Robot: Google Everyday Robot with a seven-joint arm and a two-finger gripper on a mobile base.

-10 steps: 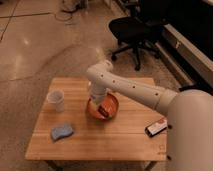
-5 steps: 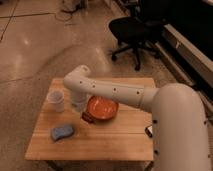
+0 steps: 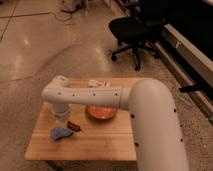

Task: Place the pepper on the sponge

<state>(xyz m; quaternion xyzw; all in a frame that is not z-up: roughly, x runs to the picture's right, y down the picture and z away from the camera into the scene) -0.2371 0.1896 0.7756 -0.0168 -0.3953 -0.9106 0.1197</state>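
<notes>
The light blue sponge point(image 3: 60, 133) lies on the wooden table point(image 3: 100, 142) near its front left. The small dark red pepper point(image 3: 74, 126) hangs above the table by the sponge's right edge. My gripper point(image 3: 61, 114) is at the end of the white arm, just above and behind the sponge and pepper. It still holds the pepper.
An orange-red bowl point(image 3: 101, 112) stands mid-table, partly behind my arm point(image 3: 100, 95). Small white items point(image 3: 98, 83) lie at the table's far edge. A black office chair point(image 3: 134, 30) stands on the floor beyond the table. My arm covers the table's right side.
My arm has swung left from the bowl to the sponge. The pepper now shows next to the sponge.
</notes>
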